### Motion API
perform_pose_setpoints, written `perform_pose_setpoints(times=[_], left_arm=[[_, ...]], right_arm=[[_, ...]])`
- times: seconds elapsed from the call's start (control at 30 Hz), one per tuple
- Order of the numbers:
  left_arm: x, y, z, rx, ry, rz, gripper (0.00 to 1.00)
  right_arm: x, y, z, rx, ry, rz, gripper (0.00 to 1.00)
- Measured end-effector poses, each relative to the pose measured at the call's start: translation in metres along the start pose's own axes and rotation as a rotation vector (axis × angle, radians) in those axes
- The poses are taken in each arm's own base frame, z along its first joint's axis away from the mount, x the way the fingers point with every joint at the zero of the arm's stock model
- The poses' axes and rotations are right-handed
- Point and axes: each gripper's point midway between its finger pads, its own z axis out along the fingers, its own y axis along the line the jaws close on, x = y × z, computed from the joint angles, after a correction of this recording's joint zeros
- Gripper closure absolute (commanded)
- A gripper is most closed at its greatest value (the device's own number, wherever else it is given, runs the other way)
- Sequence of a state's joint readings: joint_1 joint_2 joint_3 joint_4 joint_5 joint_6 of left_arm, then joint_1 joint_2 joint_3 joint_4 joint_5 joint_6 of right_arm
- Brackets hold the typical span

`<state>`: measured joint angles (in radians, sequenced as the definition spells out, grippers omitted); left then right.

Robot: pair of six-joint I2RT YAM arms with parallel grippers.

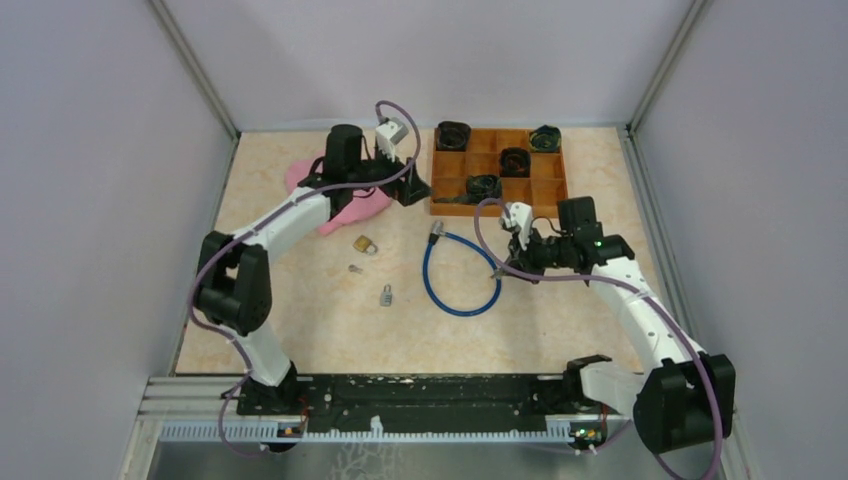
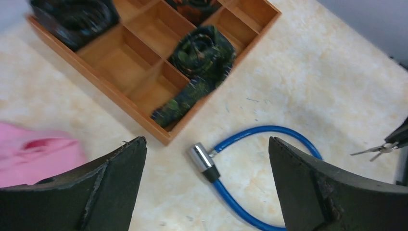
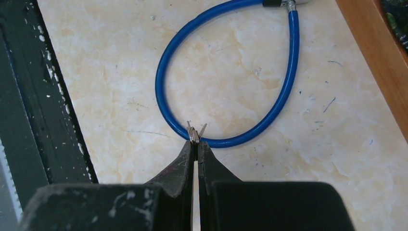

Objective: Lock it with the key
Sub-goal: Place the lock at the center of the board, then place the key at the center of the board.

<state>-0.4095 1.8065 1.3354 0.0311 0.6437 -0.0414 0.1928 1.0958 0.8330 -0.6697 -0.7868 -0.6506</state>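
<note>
Two arms reach over the table [image 1: 300, 330] in the overhead view. The left gripper [image 1: 412, 190] hangs beside the wooden tray [image 1: 549, 186], next to a pink cloth [image 1: 345, 210]; from up here I cannot make out how its jaws stand. The blue cable lock [image 1: 426, 275] lies in a loop mid-table, and the right gripper [image 1: 503, 268] sits at the loop's right edge. The glint at its tips is the keys [image 1: 497, 272], too small to read here. Left of the loop lie a brass padlock [image 1: 365, 244], a small silver lock [image 1: 386, 295] and a speck I cannot identify.

From the left wrist, the left gripper [image 2: 207, 142] is spread wide with nothing between its fingers [image 2: 120, 168]. Below it the cable lock [image 2: 269, 130] shows its metal head, but the loop's lower part runs out of frame. The tray [image 2: 103, 89] is cropped at the top, with dark rolled straps [image 2: 202, 48] in some compartments. The keys [image 2: 377, 150] poke in at the right edge, and their holder is mostly cut off.

From the right wrist, the right gripper [image 3: 196, 144] is pinched tight on the keys [image 3: 195, 132], whose tips sit just at the cable lock [image 3: 240, 140]; whether they touch it is unclear. The cable's ends are clipped at the top, so I cannot tell if it is latched.
</note>
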Motion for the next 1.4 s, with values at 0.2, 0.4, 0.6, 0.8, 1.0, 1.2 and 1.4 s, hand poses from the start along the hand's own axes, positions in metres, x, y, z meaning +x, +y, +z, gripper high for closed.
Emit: perform_pose_setpoints(times=[0.2, 0.4, 0.6, 0.8, 1.0, 1.2, 1.4], left_arm=[[-0.048, 0.003, -0.041, -0.156, -0.127, 0.284, 0.0], [-0.066, 0.025, -0.087, -0.411, -0.152, 0.477, 0.0], [-0.082, 0.045, -0.137, -0.657, -0.145, 0.557, 0.0], [-0.057, 0.054, -0.166, -0.748, -0.081, 0.566, 0.0], [-0.028, 0.05, -0.177, -0.729, -0.038, 0.543, 0.0], [-0.023, 0.031, -0.169, -0.611, -0.034, 0.531, 0.0], [-0.014, 0.026, -0.16, -0.553, -0.016, 0.517, 0.0]], right_arm=[[0.0, 0.007, 0.009, -0.025, 0.014, -0.037, 1.0], [-0.004, 0.023, 0.021, -0.071, 0.036, -0.099, 1.0], [0.005, 0.061, 0.04, -0.188, 0.085, -0.196, 1.0], [0.017, 0.093, 0.056, -0.284, 0.149, -0.3, 1.0], [0.043, 0.12, 0.066, -0.355, 0.225, -0.394, 1.0], [0.064, 0.119, 0.083, -0.395, 0.308, -0.359, 1.0], [0.076, 0.114, 0.096, -0.397, 0.383, -0.308, 0.95]])
